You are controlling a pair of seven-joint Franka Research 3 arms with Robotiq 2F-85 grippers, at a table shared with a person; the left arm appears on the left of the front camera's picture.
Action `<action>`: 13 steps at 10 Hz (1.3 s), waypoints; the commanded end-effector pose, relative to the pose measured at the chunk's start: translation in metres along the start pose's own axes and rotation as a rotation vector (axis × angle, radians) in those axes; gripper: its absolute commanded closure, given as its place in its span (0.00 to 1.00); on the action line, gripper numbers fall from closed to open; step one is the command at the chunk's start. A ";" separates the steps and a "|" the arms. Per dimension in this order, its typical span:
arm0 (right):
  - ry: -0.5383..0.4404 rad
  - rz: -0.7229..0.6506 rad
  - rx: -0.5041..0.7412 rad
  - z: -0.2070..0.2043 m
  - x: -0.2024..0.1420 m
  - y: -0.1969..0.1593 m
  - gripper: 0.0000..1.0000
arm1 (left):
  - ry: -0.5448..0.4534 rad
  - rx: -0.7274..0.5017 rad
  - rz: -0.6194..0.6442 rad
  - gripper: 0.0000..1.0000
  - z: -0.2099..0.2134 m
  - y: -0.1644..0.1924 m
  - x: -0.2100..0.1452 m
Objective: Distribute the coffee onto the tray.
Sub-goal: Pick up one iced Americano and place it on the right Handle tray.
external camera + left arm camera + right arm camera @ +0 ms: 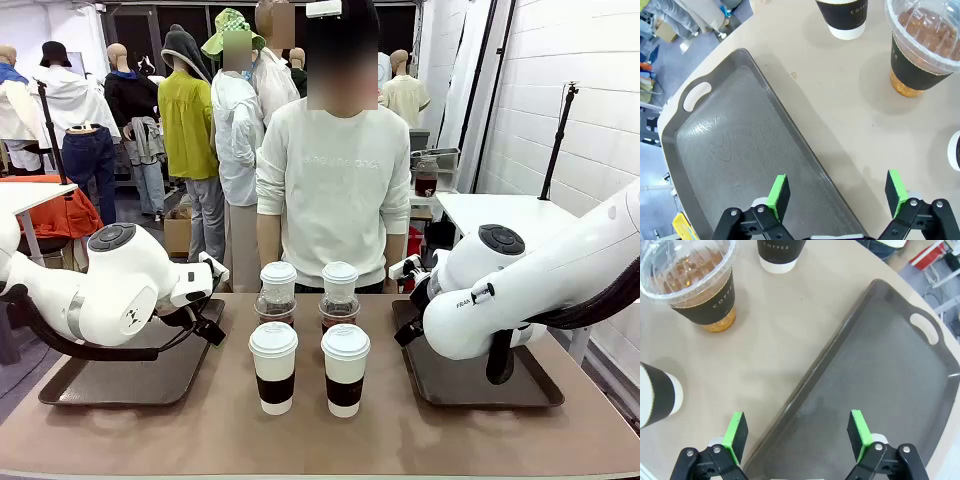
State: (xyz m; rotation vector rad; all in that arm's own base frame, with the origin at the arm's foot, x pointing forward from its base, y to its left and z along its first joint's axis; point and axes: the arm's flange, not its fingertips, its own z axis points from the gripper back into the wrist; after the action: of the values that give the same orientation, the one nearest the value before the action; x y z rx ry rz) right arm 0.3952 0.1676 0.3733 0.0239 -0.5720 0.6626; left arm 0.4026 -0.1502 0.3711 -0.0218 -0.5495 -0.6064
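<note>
Behind the two paper cups [273,367], two iced coffees [277,298], bases hidden.

A tan table [200,430] with a rounded edge spanned the foreground. At its far side stood a person [335,180] in a white sweatshirt, facing across it, arms down. Behind and to the right, a white table [500,212] sat near a white brick wall [570,60], with a thin black stand [558,140] rising beside it. Off to the left, an orange cloth [60,215] showed at the edge of another white tabletop, and a cardboard box [178,235] rested on the floor farther back.
</note>
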 end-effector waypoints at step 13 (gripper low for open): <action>0.003 0.000 -0.027 0.023 0.005 -0.005 0.00 | -0.016 0.031 -0.025 0.00 0.022 -0.008 0.018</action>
State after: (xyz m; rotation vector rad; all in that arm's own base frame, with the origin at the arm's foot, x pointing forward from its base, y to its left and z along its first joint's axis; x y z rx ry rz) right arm 0.3954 0.1646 0.3809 0.0189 -0.5820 0.6586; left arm 0.4028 -0.1555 0.3805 -0.0176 -0.5666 -0.6190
